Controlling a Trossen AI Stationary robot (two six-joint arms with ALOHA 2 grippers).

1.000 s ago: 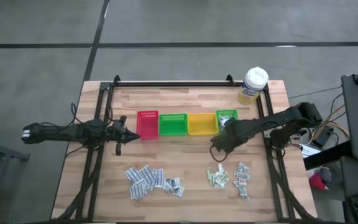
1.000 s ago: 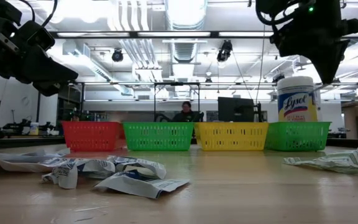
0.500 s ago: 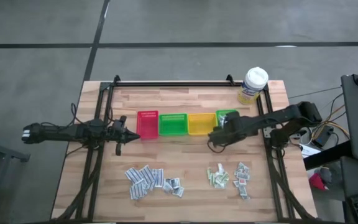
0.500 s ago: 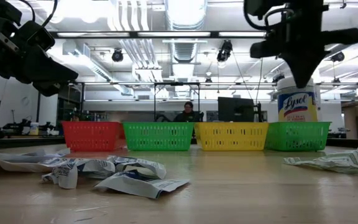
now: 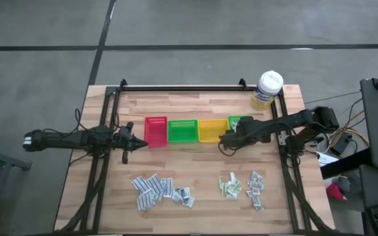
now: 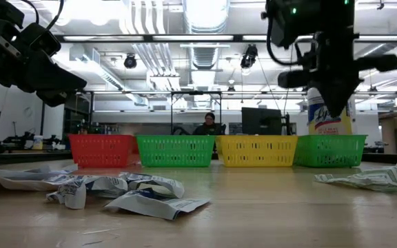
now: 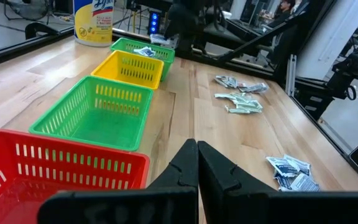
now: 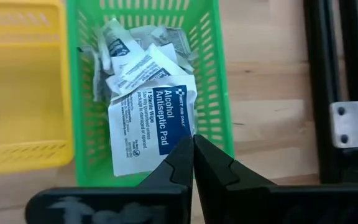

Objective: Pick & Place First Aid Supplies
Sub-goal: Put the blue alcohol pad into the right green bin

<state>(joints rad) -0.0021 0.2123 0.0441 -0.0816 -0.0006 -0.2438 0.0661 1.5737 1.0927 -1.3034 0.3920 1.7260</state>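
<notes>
Four bins [image 5: 197,130] were counted, and perhaps four sachet heaps [image 5: 153,189]. Both grippers, left [image 5: 135,139] and right [image 5: 223,141], were pressed together, empty.

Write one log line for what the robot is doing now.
right tool: shut, above green bin | alcohol pad: in bin | left tool: shut, waiting

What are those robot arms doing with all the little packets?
They are sorting first aid packets into coloured bins. The right claw is shut and empty over the far-right green bin, which already holds several packets. The left claw is shut and empty, waiting by the red bin. Three or four piles of packets lie on the wooden table.
</notes>
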